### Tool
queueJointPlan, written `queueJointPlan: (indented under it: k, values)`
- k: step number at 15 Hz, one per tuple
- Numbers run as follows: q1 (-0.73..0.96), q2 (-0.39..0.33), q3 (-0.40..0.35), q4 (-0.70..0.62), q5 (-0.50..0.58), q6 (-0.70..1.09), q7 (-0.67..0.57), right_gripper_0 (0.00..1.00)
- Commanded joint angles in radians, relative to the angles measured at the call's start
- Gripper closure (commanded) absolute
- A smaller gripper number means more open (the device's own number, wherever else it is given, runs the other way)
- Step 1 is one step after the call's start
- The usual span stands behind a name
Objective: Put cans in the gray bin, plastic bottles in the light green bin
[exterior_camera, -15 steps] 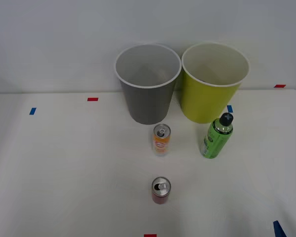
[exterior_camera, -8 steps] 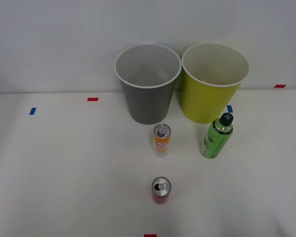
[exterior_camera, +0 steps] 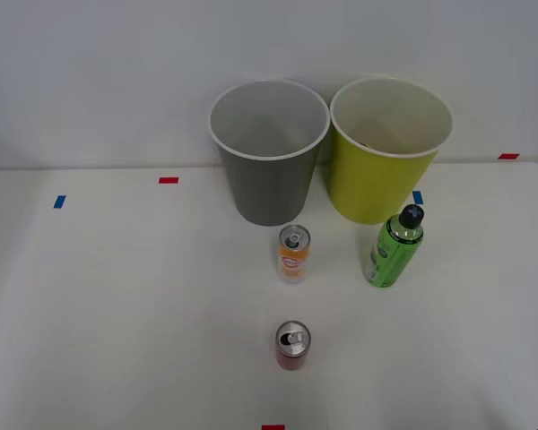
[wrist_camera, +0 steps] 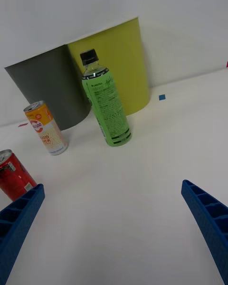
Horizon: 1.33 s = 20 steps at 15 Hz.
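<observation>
The gray bin and the light green bin stand side by side against the back wall. An orange-and-white can stands upright just in front of the gray bin. Nearer to me stands a dark red can. A green-label plastic bottle with a black cap stands in front of the light green bin. In the wrist view my right gripper is open with nothing between its fingers, low over the table, short of the bottle, with the red can beside one finger.
Small red tape marks and blue tape marks dot the white table. A white wall rises right behind the bins. Open tabletop lies to the left and in the near right part.
The blue fingertip seen at the front view's bottom right corner one second ago has moved out of that view. Cans, bottle and bins have not moved.
</observation>
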Motion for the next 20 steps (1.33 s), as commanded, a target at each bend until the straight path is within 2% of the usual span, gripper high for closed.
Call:
queueJointPlan:
  k: [1,3,6,10,16,20]
  values:
    - [0.001,0.011,0.009,0.001,0.039,-0.008,0.023,0.00]
    - [0.003,0.031,0.025,0.001,0.069,-0.008,0.058,0.00]
    - [0.023,0.066,0.077,0.002,0.051,-0.005,0.172,0.00]
    - [0.061,0.116,0.108,0.001,0.051,0.000,0.291,0.00]
    - [0.063,0.095,0.055,-0.002,0.069,0.001,0.313,0.00]
    - [0.061,0.072,0.049,-0.002,0.059,0.000,0.321,0.00]
